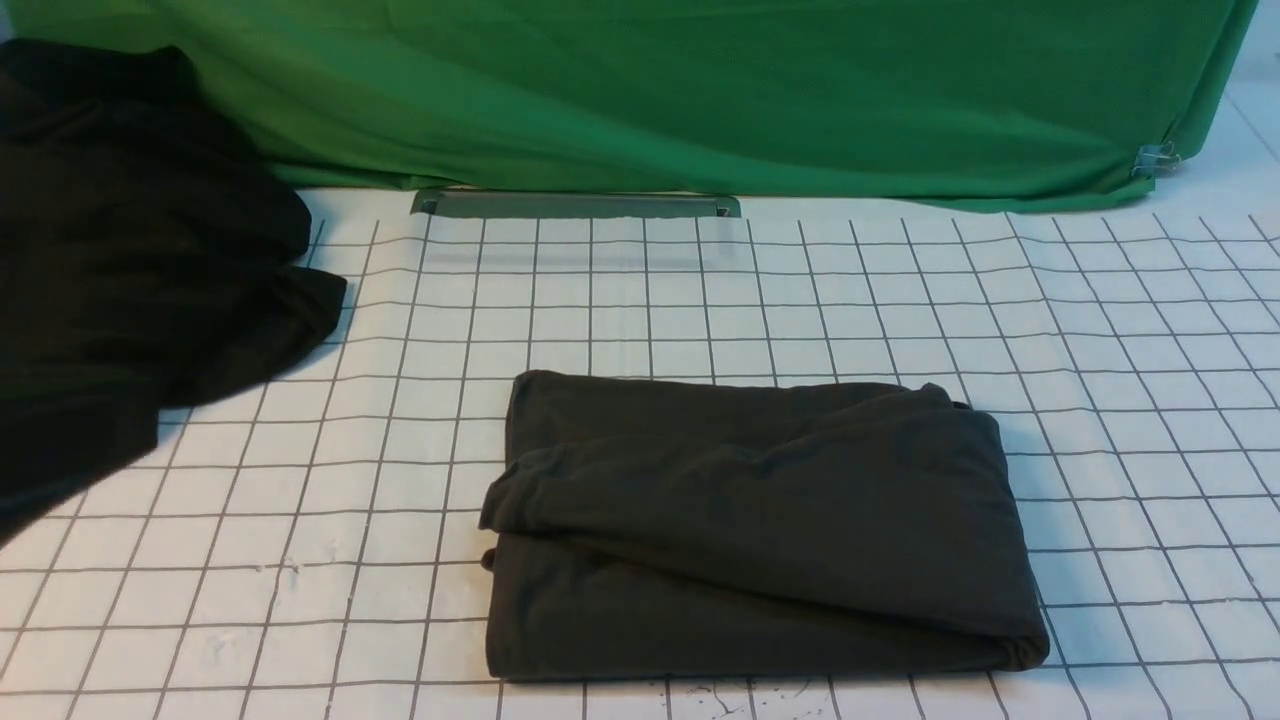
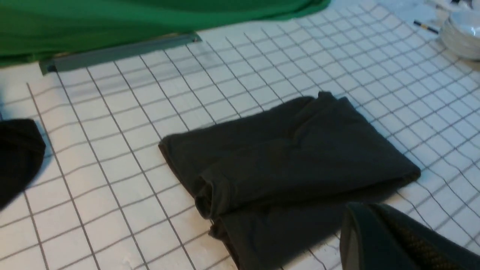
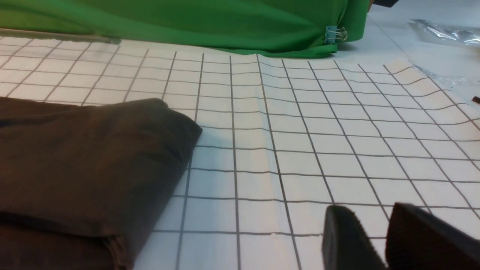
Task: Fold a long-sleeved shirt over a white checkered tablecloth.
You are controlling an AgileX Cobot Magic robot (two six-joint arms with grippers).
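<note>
You are looking at the shirt (image 1: 760, 525) lying folded into a thick rectangle on the checkered tablecloth (image 1: 1120, 330), toward the near middle of the tabletop, with its layered edges showing at its left end. A blacker heap of cloth (image 1: 130, 250) is sitting well apart from it at the far left, and a green cloth (image 1: 700, 90) is hanging along the back edge, with a grey bar (image 1: 575, 205) lying just in front of it.

Your left gripper (image 2: 397, 240) is showing only as a dark mass at the corner of its wrist view, just beside the shirt's near end; its jaws are sitting closed with nothing between them. Your right gripper (image 3: 384, 240) is hovering over bare tablecloth, apart from the shirt, its two fingers (image 3: 345, 240) standing narrowly parted and holding nothing.
</note>
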